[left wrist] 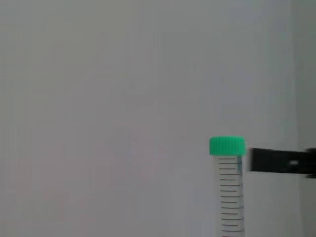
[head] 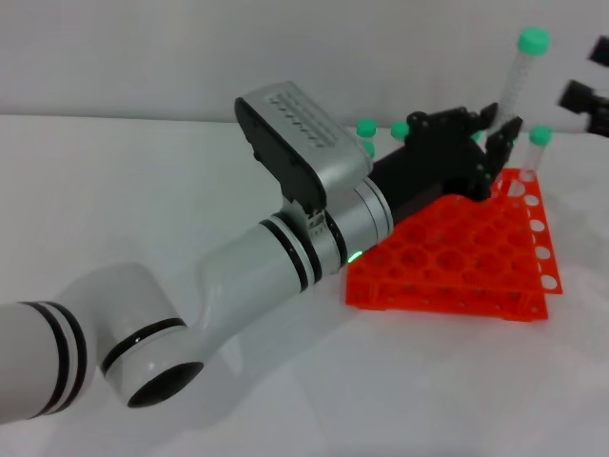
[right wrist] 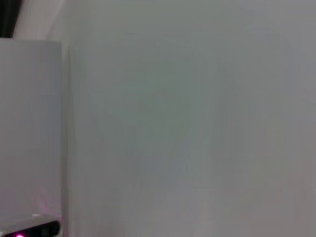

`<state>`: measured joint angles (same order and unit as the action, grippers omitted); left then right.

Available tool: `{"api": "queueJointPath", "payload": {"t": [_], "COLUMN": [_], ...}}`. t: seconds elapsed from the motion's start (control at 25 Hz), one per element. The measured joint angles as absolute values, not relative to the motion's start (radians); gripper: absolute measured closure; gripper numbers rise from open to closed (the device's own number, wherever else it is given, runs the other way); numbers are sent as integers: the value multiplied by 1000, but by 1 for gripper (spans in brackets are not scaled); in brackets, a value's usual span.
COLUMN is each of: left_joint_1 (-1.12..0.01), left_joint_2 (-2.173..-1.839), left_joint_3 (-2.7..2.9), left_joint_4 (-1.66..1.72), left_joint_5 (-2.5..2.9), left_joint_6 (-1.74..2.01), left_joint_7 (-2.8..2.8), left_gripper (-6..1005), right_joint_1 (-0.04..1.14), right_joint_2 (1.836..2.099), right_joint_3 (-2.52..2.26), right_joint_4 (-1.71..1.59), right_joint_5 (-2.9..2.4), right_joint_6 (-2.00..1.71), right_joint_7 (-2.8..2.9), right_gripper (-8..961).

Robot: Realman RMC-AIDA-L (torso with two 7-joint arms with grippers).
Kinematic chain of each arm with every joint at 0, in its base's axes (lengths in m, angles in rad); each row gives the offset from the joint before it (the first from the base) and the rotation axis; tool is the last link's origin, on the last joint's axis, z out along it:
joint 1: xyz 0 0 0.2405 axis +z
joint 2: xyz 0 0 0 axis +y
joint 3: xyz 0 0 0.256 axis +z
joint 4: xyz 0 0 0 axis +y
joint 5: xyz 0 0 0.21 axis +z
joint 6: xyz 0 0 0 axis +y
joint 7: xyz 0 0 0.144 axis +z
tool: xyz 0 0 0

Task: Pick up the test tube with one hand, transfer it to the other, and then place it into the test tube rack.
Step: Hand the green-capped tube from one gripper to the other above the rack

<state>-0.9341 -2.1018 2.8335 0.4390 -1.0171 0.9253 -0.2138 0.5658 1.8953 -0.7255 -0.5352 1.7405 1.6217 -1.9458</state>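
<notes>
In the head view my left gripper (head: 497,135), black on a white arm with a green light, is shut on the lower part of the test tube (head: 517,81). It holds the tube nearly upright over the far side of the orange-red test tube rack (head: 457,262), green cap on top. The left wrist view shows the tube (left wrist: 231,192) and its cap. My right gripper (head: 588,81) is at the right edge, just right of the tube's upper part, with its dark fingers apart. One of its fingers (left wrist: 279,161) shows beside the tube below the cap, apart from it.
Several other green-capped tubes (head: 540,138) stand in the rack's far rows, some behind my left gripper (head: 366,127). My left arm lies across the table and covers the rack's left part. The right wrist view shows a pale wall and a white box-like object along the left edge.
</notes>
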Motion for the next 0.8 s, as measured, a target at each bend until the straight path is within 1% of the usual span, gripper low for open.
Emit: {"api": "queueJointPath", "payload": {"t": [0.08, 0.32, 0.44, 0.68, 0.8], "left_joint_1": [-935, -942, -943, -942, -940], "left_joint_2": [-2101, -2102, -2102, -2104, -2105], "left_joint_3": [2831, 2830, 2830, 2830, 2830], "left_joint_4": [436, 433, 433, 431, 429], "left_joint_5": [-978, -948, -947, -945, -944], "left_joint_6": [916, 885, 881, 880, 879], "left_joint_7": [-223, -227, -228, -223, -223], "left_gripper": [733, 723, 718, 709, 704], "right_joint_1": [596, 634, 636, 637, 636], "right_joint_2": [1911, 1924, 1925, 1915, 1912], "right_joint_3": [-726, -733, -741, -751, -752], "right_joint_4": [-538, -536, -539, -541, -542], "right_joint_5": [1704, 1676, 1670, 1664, 1664], "right_joint_6": [1583, 1564, 1556, 1556, 1557], "right_joint_7": [-1920, -1886, -1871, -1860, -1851], "right_gripper": [180, 183, 185, 188, 306]}}
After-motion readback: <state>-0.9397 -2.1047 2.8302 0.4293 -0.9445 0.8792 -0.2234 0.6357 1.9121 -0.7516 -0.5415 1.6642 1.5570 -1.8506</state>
